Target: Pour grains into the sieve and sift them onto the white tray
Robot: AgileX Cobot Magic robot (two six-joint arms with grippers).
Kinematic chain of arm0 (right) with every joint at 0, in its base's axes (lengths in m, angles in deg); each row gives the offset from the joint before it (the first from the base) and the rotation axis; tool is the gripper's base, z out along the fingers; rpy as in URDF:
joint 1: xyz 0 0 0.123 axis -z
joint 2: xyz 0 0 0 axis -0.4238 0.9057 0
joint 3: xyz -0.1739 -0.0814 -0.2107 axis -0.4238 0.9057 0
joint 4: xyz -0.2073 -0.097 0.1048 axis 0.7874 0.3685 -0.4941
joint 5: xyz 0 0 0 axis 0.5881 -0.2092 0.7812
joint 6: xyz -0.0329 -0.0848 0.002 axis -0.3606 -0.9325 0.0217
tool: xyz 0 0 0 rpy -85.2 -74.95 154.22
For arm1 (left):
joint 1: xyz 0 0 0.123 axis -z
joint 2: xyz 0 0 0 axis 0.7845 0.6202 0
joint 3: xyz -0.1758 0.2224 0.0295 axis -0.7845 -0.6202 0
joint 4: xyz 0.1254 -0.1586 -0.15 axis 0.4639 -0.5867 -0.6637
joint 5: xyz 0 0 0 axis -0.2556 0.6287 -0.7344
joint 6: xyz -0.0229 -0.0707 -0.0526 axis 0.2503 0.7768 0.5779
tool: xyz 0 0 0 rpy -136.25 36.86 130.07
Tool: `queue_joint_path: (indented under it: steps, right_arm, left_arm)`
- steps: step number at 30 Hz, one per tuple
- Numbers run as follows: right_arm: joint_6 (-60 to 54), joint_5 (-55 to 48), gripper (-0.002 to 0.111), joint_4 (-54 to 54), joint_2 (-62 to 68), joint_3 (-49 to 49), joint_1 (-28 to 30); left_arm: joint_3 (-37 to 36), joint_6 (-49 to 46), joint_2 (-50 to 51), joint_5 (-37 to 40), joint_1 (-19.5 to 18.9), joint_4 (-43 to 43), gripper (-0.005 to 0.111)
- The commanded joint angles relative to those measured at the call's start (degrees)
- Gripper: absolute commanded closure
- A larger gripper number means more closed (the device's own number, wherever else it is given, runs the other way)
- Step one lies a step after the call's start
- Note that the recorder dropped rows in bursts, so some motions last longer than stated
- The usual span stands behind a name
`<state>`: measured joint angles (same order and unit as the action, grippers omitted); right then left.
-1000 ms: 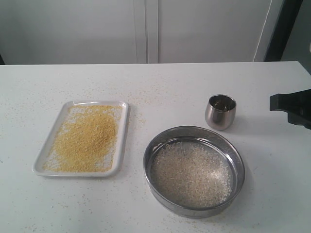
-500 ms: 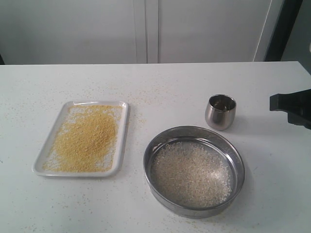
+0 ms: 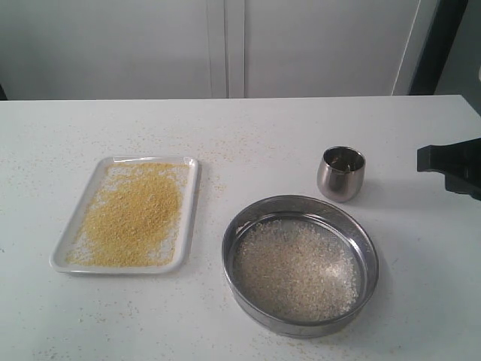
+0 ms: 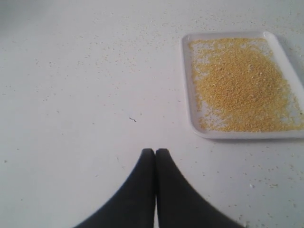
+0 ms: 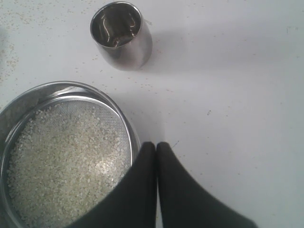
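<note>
White tray (image 3: pixel 113 268) flat, holding golden grains (image 3: pixel 134 214); sieve (image 3: pixel 301 203) beside, whitish grains (image 3: pixel 294 271) inside.

Fingers (image 5: pixel 140 190) meet tip to tip beside the sieve (image 5: pixel 71 91) of whitish grains (image 5: pixel 66 156), steel cup (image 5: pixel 124 45) nearby.

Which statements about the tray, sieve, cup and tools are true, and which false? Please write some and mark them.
1. The white tray holds golden-yellow granules. True.
2. The sieve holds whitish rice-like grains. True.
3. The steel cup stands inside the sieve. False: the steel cup stands on the table, apart from the sieve.
4. The left tool is open. False: the left tool is shut and empty.
5. The right tool is shut and holds nothing. True.
</note>
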<state>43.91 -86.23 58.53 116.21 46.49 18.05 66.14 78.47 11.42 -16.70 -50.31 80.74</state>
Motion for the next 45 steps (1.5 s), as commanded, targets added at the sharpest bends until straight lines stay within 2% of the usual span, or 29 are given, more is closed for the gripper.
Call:
queue_joint_path:
  steps: [1,10,16,45]
  right_arm:
    - [0.23,0.38,0.108,0.34,-0.14,0.27,0.22]
    - [0.23,0.38,0.108,0.34,-0.14,0.27,0.22]
    - [0.23,0.50,0.108,0.34,-0.14,0.27,0.22]
    - [1.32,0.88,0.108,0.34,-0.14,0.27,0.22]
  left_arm:
    - [-4.54,-0.14,-3.66,-3.36,-0.20,0.55,0.107]
    - [-12.06,-0.14,-9.57,-8.56,-0.20,0.55,0.107]
    - [-17.62,-0.14,-9.57,-11.03,-0.20,0.55,0.107]
    - [-17.70,-2.80,-9.57,-11.34,-0.20,0.43,0.107]
